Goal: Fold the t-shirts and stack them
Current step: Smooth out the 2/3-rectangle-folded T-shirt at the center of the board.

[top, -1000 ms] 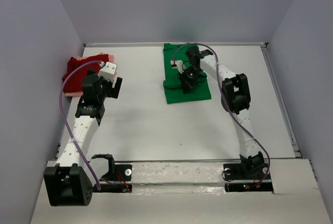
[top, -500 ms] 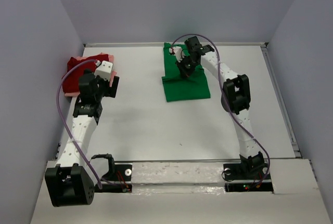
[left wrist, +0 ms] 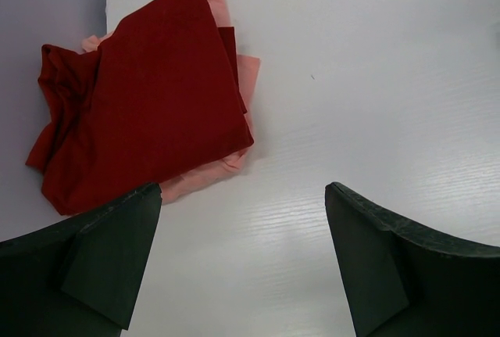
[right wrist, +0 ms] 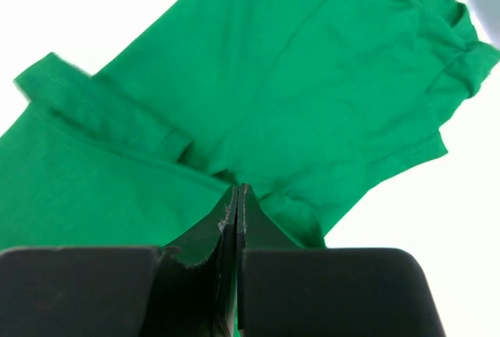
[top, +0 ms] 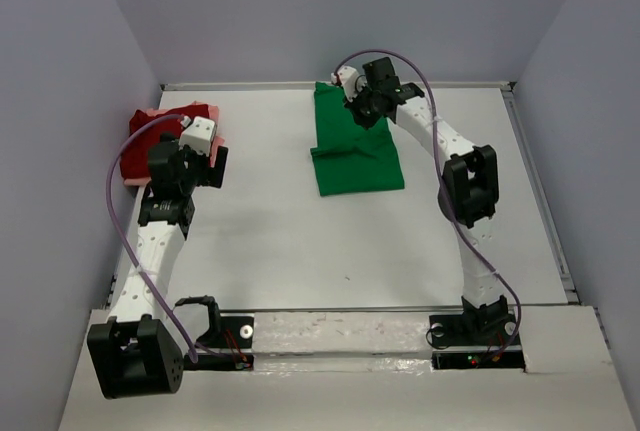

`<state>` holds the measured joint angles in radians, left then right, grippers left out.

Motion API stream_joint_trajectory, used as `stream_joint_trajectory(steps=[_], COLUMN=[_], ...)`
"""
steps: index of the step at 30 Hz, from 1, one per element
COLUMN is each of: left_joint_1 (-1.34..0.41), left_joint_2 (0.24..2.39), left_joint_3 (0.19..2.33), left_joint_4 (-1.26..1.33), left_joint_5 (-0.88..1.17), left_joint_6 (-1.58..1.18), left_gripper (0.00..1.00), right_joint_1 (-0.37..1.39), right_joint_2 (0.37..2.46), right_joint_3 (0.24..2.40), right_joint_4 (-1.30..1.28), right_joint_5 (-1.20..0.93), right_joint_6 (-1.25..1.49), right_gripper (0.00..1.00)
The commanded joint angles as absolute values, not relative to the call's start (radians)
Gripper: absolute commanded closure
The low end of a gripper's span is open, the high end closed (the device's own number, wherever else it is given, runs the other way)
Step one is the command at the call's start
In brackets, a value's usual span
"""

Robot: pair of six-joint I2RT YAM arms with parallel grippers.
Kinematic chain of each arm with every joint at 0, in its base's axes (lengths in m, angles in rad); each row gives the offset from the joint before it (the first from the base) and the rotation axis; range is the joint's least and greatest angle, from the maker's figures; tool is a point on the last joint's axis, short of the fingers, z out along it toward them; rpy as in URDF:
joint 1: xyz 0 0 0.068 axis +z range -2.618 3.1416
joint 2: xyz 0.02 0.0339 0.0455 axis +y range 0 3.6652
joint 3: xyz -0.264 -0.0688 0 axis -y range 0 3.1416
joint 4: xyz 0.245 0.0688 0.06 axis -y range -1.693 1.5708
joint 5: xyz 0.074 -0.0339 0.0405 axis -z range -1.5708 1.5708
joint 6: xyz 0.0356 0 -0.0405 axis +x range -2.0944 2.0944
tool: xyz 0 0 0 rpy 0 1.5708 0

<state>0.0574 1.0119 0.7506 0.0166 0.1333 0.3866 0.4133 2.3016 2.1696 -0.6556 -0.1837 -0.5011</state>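
The bright green t-shirt (top: 355,161) lies part folded on the table at the back centre, with a sleeve sticking out to the left. My right gripper (top: 366,109) is shut over its far end. In the right wrist view the jaws (right wrist: 238,190) are pressed together with the green cloth (right wrist: 312,55) lying on the table below them. The dark red t-shirt (top: 140,151) lies on the pale pink t-shirt (top: 178,112) at the back left. My left gripper (top: 212,159) is open and empty just right of that pile. The left wrist view shows the red shirt (left wrist: 148,102), the pink edge (left wrist: 211,174) and the gripper (left wrist: 242,190) above bare table.
The white table (top: 300,241) is walled in by grey panels on the left, back and right. A raised rim runs along the back and right edges. The arm bases (top: 130,351) stand at the near edge.
My right gripper has moved from the middle of the green shirt toward its far end. My left gripper has drawn slightly left toward the red and pink pile.
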Motion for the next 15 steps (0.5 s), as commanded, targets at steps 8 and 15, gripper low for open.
stream_joint_trajectory(steps=[8, 15], left_joint_1=[0.067, 0.078], left_joint_2=[0.974, 0.968], left_joint_3=[0.773, 0.767], left_joint_4=[0.044, 0.046], left_joint_5=[0.196, 0.209], left_joint_6=[0.373, 0.373], left_gripper=[0.01, 0.01], right_joint_1=[0.43, 0.43], right_joint_2=[2.158, 2.256], right_joint_3=[2.076, 2.137], right_joint_4=[-0.798, -0.836], right_joint_5=[-0.422, -0.431], right_joint_6=[-0.48, -0.488], right_gripper=[1.0, 1.0])
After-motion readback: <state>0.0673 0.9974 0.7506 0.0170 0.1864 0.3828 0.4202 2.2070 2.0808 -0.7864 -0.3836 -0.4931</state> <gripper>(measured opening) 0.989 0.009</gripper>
